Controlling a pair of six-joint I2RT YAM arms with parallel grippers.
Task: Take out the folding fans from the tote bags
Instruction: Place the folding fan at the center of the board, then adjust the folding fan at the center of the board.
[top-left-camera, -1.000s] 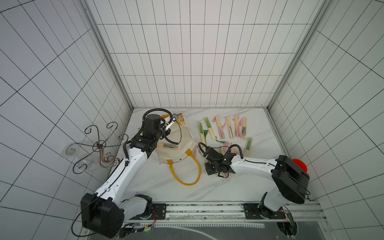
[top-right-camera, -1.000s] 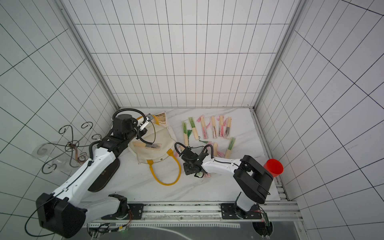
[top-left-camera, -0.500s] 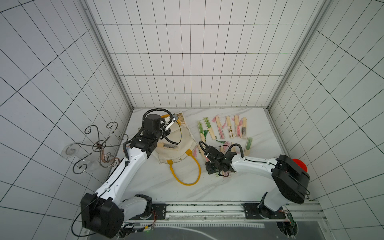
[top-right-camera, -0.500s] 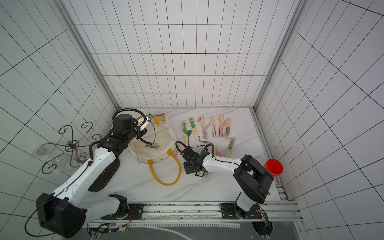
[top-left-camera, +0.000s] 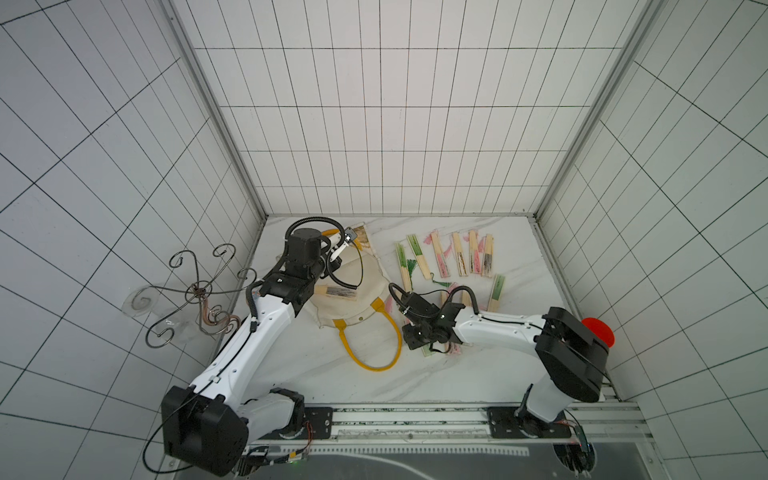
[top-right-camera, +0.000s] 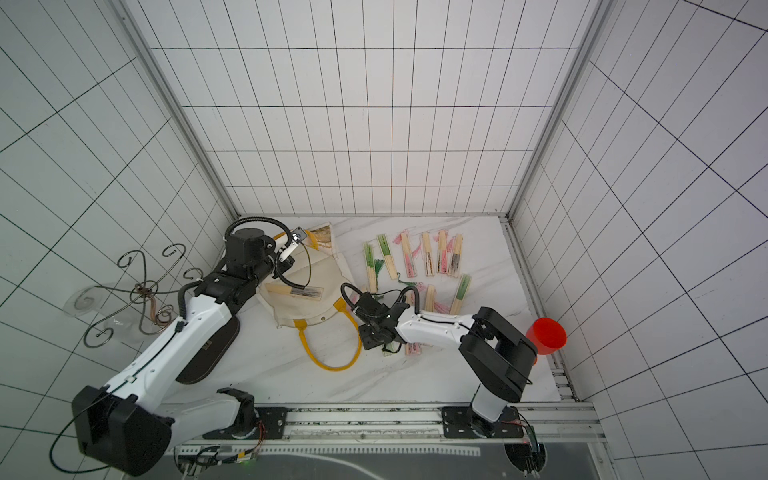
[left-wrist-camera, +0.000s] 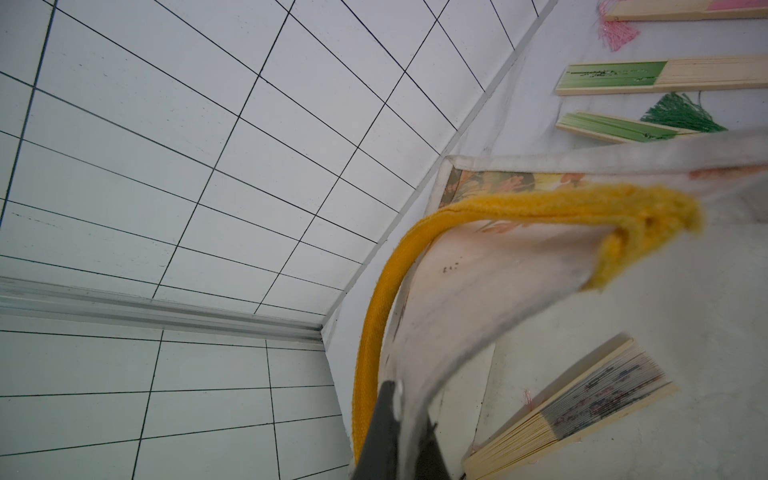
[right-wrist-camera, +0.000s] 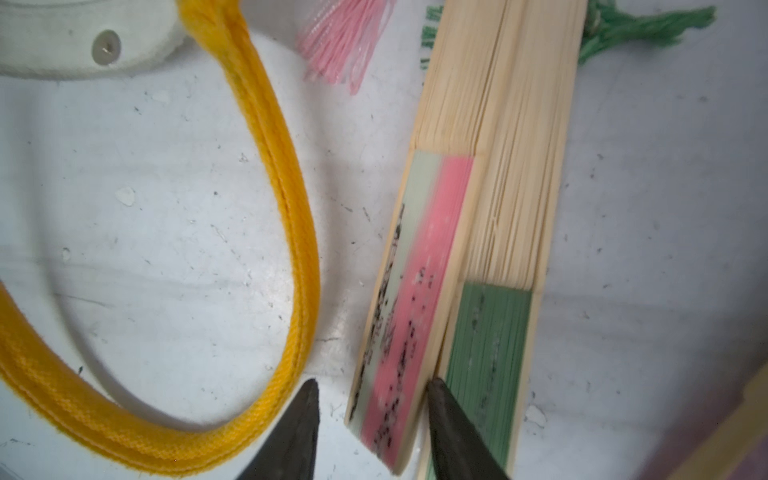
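Note:
The cream tote bag (top-left-camera: 365, 291) (top-right-camera: 320, 309) lies at the left of the table with a yellow handle (top-left-camera: 374, 357) (right-wrist-camera: 291, 208) looping toward the front. My left gripper (left-wrist-camera: 405, 411) is shut on the bag's canvas rim by the other handle (left-wrist-camera: 374, 311) and holds the mouth up. One folding fan (top-left-camera: 336, 292) (left-wrist-camera: 582, 399) lies inside. My right gripper (right-wrist-camera: 372, 386) (top-left-camera: 424, 343) stands open, low over the table, its fingers either side of a pink fan (right-wrist-camera: 415, 291) that lies against a green fan (right-wrist-camera: 490, 332). Several more fans (top-left-camera: 457, 259) (top-right-camera: 428, 257) lie at the back right.
A red cup (top-left-camera: 598, 332) (top-right-camera: 546, 336) stands at the right edge. A curled metal wire stand (top-left-camera: 199, 291) (top-right-camera: 141, 291) hangs at the left wall. A dark oval object (top-right-camera: 208, 353) lies under my left arm. The arms' mounting rail (top-left-camera: 415, 415) runs along the front.
My right gripper has edged left and its jaws have narrowed around the pink fan. My left arm and the bag have not moved.

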